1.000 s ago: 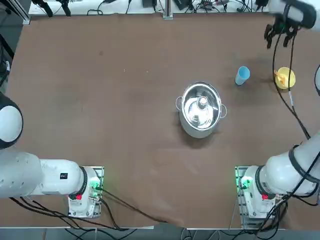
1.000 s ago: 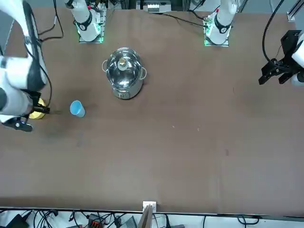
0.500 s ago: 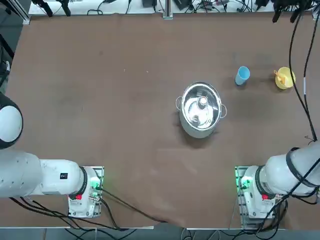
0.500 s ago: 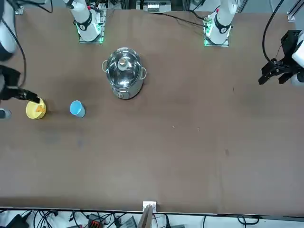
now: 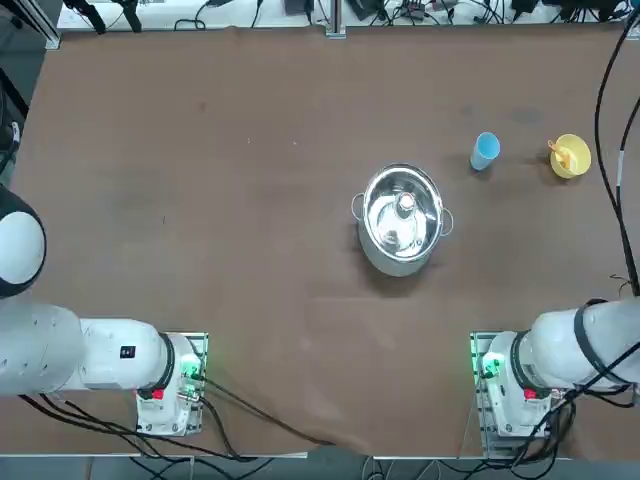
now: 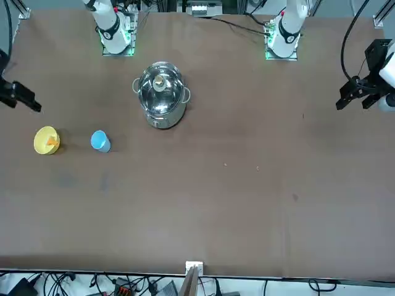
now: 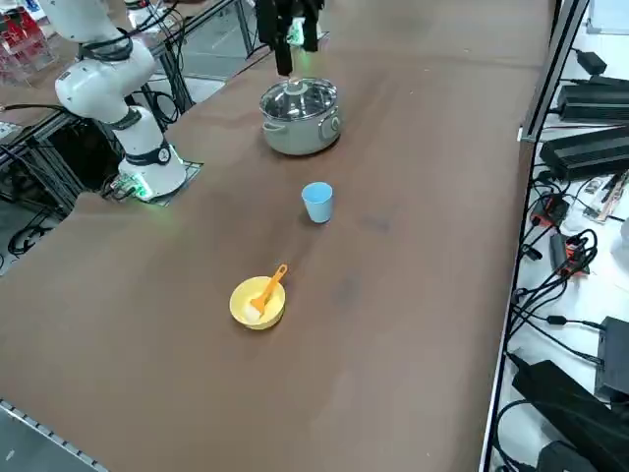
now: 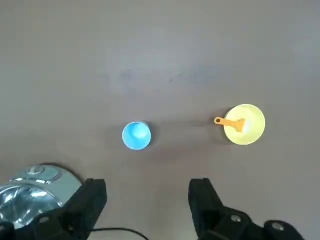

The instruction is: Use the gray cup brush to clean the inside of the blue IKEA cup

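Note:
The blue IKEA cup (image 8: 136,135) stands upright on the brown table (image 5: 200,200), also seen as the cup (image 5: 485,150) in the top view. To its right sits a yellow bowl (image 5: 571,157) holding the cup brush (image 7: 267,288), whose orange-tan handle leans over the rim; the brush (image 8: 229,121) also shows in the wrist view. My right gripper (image 8: 147,200) hangs open and empty high above the table, looking down on cup and bowl. It shows at the left edge of the front view as the gripper (image 6: 21,98) and has left the top view.
A steel pot (image 5: 402,218) with a lid stands mid-table, nearer the arm bases than the cup. The bowl lies close to the table's right edge. My arm's black cable (image 5: 605,110) runs down that side. Cables and boxes lie beyond the far edge.
My right gripper has risen and drawn away from over the yellow bowl, leaving the top view's upper right corner. Cup, bowl and brush have not moved.

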